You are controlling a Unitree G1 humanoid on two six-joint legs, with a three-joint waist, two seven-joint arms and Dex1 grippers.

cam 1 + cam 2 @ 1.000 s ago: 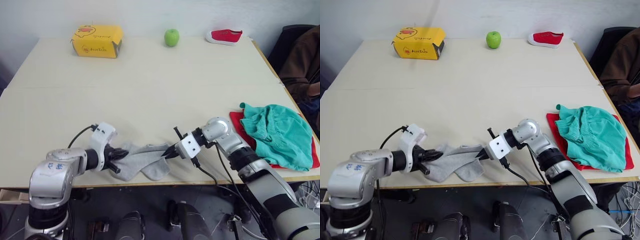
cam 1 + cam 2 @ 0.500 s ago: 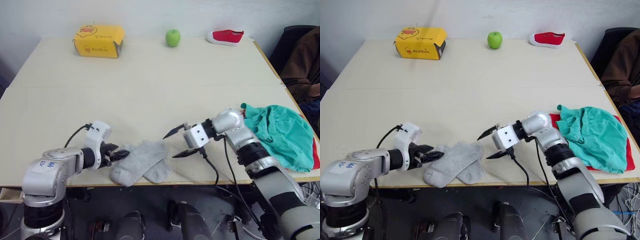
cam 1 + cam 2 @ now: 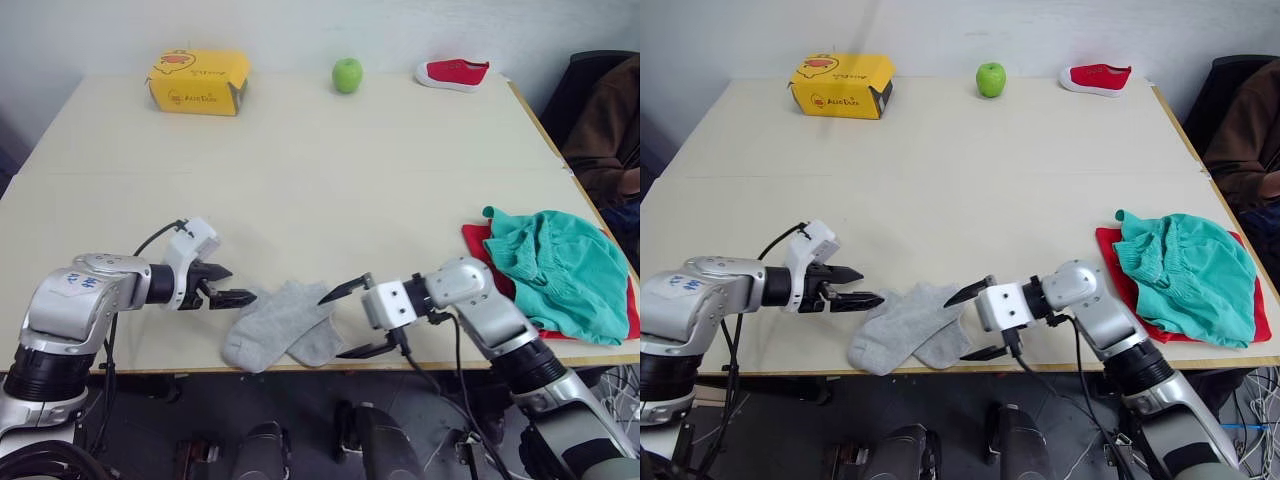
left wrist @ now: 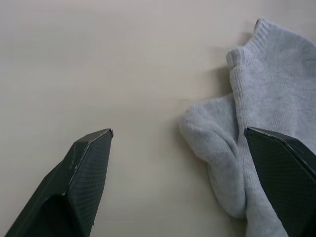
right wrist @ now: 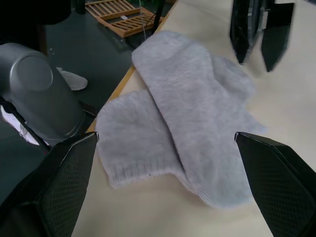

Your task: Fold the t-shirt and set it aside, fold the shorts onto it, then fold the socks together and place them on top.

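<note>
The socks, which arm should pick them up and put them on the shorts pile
Probably right. The right gripper is open beside the socks, between them and the shorts lying over the t-shirt. The left gripper, also open, is on the socks' far side from that pile.

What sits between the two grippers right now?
The socks, lying overlapped on the table near its front edge, between the open left gripper and open right gripper; head views.

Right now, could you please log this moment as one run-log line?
socks: lying overlapped at table's front edge, unheld | left gripper: open beside them | right gripper: open beside them | shorts: on t-shirt
</note>
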